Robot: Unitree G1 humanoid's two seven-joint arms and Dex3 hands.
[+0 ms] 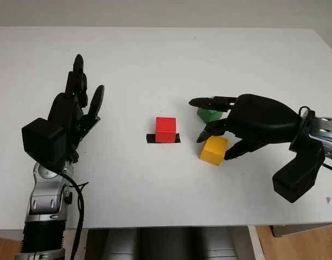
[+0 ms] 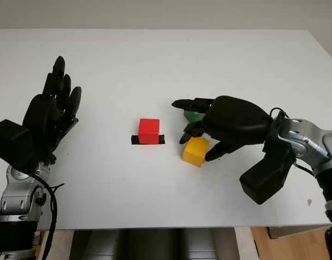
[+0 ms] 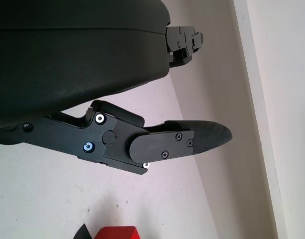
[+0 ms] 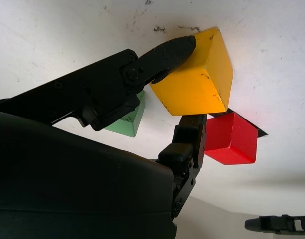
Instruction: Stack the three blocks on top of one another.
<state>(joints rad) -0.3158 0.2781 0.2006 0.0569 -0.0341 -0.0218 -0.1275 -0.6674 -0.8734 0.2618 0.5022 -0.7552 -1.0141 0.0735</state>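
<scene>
It looks like a robotics lab or test room rather than anyone's home. A plain white table (image 1: 155, 54) stands against a bare pale wall (image 1: 166, 12), with a strip of black tape (image 1: 163, 138) stuck down as a marker, wood-tone flooring (image 1: 307, 246) below, and cabling (image 1: 79, 216) hanging off the robot's arm.

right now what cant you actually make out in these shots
- Green block: mostly hidden behind the right hand in both eye views.
- Whether the yellow block is lifted or still on the table: not settled; the fingers touch it in the right wrist view.
- Red block in the left wrist view: cut off by the picture's edge.
- Black mark under the red block: largely covered by it.
- Left hand: open, above the table's left side.
</scene>
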